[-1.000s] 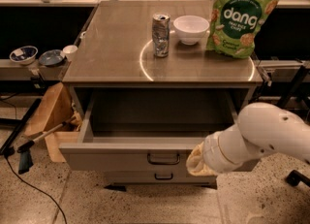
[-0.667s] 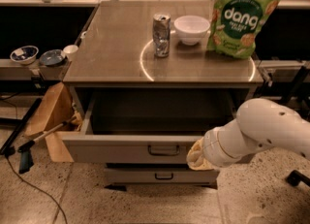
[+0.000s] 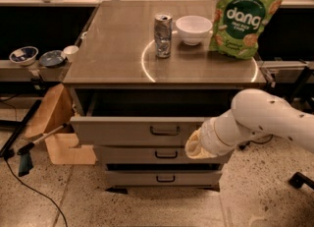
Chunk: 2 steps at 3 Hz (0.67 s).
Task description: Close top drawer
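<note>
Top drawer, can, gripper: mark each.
top drawer (image 3: 117, 131), camera view, front panel, left half.
can (image 3: 163, 37), camera view, its side.
gripper (image 3: 195, 146), camera view, pale tip at the drawer front's right end.

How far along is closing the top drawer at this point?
Mostly done: the top drawer has slid well in since a second ago. In hand: the end effector sits at the right part of its front. Left: the front still juts past the lower drawers, with a dark gap open behind it.
</note>
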{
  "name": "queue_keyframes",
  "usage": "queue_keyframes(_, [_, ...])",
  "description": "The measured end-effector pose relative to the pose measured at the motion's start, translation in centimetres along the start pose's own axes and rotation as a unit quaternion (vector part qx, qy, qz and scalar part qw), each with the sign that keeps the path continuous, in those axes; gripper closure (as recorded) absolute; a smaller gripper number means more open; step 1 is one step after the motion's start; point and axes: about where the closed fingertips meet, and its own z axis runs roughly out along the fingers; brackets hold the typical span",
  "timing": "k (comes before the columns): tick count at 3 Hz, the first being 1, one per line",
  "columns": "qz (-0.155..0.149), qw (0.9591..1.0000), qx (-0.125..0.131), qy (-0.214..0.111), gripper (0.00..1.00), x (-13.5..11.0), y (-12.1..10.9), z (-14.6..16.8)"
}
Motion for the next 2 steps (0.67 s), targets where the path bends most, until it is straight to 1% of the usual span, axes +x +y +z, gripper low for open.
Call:
queue_keyframes(1, [-0.016, 0.9997, 0.018, 0.001, 1.0, 0.35, -5.11, 0.17])
queue_keyframes(2, [-0.016, 0.9997, 0.017, 0.001, 1.0, 0.35, -5.04, 0.22])
